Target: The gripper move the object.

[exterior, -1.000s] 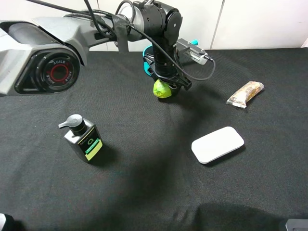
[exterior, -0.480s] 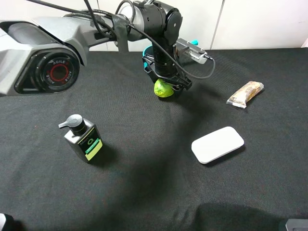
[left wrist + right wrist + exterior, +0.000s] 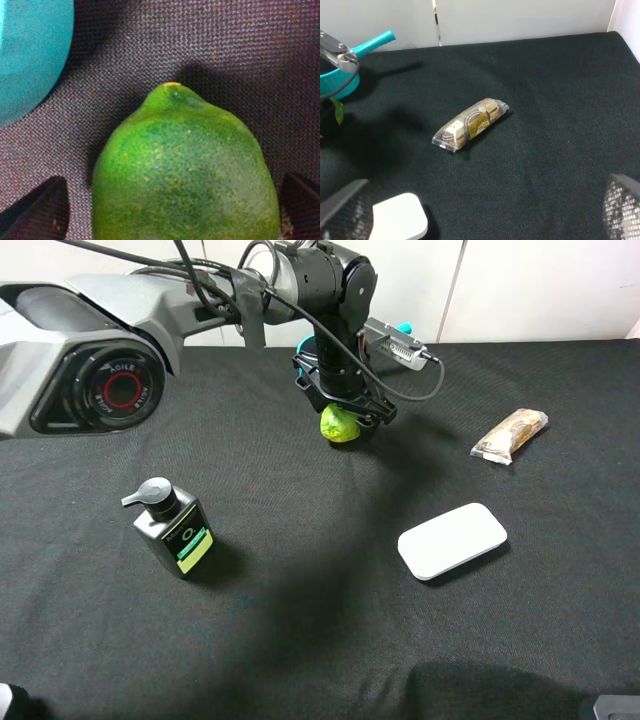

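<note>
Left black 2-fingered tool [image 3: 347, 418], open around the small round yellow-green dimpled lime [image 3: 340, 424], poised low over the black cloth surface [image 3: 300, 630] toward its far side, just in front of the teal pot [image 3: 30, 50]. Right tool [image 3: 480, 210] idle and spread wide, both tips at the frame edges, gripping nothing.

Largest down: white rounded rectangular case [image 3: 452, 540], black pump bottle with green label [image 3: 172, 528], clear-wrapped snack bar [image 3: 511, 434], then the lime.

Step in hand, by judgement: the lime released, resting on the cloth. Next move: lift straight up, steering clear of the pot.
</note>
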You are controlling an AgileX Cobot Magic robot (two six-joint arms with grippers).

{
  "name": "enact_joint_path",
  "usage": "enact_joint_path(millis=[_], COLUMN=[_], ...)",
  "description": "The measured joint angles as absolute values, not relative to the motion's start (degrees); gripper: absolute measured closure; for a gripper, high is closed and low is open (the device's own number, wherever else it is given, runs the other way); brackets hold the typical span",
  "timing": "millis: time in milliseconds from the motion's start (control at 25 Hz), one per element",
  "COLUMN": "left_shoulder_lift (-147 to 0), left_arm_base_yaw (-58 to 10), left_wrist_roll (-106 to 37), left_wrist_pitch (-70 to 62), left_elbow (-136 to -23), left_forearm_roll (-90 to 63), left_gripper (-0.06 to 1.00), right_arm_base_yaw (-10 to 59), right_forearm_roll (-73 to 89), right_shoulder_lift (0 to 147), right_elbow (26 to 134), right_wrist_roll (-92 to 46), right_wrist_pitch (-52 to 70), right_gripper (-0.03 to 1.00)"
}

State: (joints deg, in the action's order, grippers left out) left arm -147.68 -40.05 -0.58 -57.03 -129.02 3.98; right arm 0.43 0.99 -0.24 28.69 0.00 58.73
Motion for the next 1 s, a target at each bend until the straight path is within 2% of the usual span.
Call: enact_joint_path(millis=[1000], left_shoulder_lift=[-134.51], left_arm_base_yaw=[-40.05], left_wrist_roll=[-0.51], left_wrist_pitch=[-63.81], left_elbow=[-131.63], left_forearm_roll=[4.04], left_gripper=[0.12], right_arm_base_yaw=[0.43], right_forearm_roll=[0.99], right_shoulder_lift=[-0.24], right_elbow=[28.69], right_wrist_roll=[0.0], right_wrist_pitch=[58.73], right_gripper=[0.27])
